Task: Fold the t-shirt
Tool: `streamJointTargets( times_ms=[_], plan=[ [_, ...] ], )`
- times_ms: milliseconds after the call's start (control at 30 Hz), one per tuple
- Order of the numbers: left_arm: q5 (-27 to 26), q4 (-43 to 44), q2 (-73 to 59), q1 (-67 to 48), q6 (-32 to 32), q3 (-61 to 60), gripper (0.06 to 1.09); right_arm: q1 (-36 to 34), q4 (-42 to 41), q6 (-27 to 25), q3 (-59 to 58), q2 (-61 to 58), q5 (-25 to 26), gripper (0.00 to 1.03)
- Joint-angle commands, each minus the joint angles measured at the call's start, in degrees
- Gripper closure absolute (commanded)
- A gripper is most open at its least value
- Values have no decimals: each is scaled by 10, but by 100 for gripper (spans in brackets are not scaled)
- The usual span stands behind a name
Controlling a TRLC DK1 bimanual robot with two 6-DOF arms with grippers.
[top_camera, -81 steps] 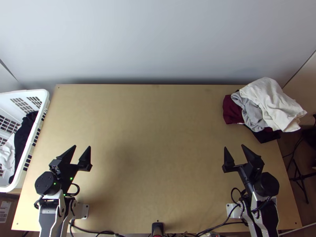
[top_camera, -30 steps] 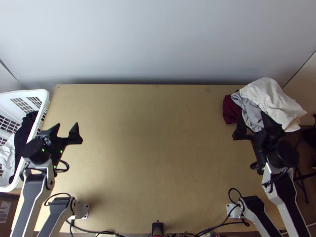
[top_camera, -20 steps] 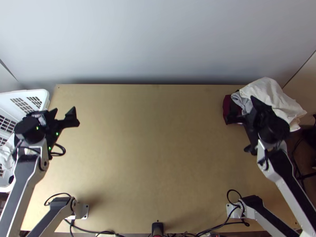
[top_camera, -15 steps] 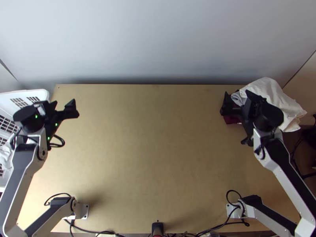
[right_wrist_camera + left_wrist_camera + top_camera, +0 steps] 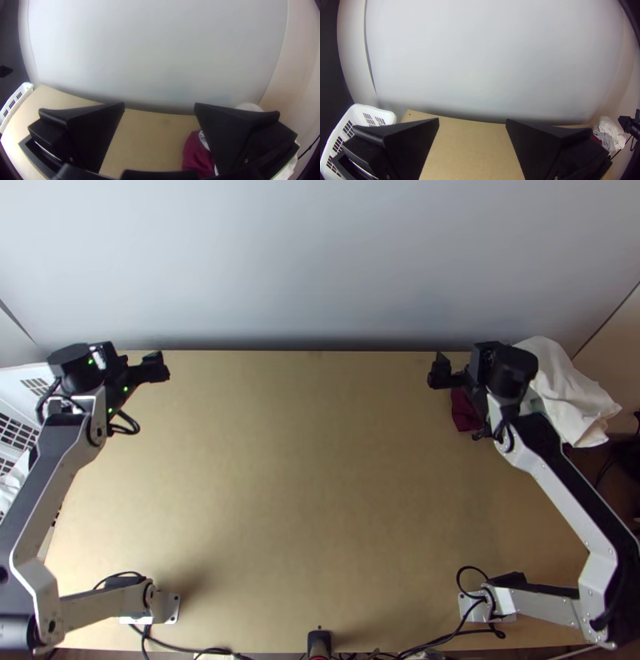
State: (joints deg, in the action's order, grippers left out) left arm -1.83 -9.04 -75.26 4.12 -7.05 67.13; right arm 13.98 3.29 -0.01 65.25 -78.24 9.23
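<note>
Both wide here: my left fingers [image 5: 155, 370] near the white basket [image 5: 391, 118], my right fingers [image 5: 440, 374] near the maroon cloth [image 5: 194, 156]!

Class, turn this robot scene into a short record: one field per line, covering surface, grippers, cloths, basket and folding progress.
surface: light wooden table
left gripper: open and empty, near the table's far left corner
right gripper: open and empty, near the far edge by the cloths at right
cloths at right: white cloth, maroon cloth and grey cloth, bunched together
basket: white, slotted, at the table's left side
folding: not begun; which cloth is the t-shirt cannot be told
</note>
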Motion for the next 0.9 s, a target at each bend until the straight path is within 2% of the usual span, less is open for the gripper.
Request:
streamJointTargets(
  times_ms=[0, 467, 867],
  plan=[
    [26, 17, -87, -2, 7, 52, 11, -5, 59, 15, 80, -76, -2, 5],
    [29, 18, -142, 14, 25, 80, 11, -10, 69, 22, 129, -119, -4, 5],
    [28, 4, -191, 147, 49, 106, 11, 28, 82, 22, 117, -122, -3, 5]
  ],
)
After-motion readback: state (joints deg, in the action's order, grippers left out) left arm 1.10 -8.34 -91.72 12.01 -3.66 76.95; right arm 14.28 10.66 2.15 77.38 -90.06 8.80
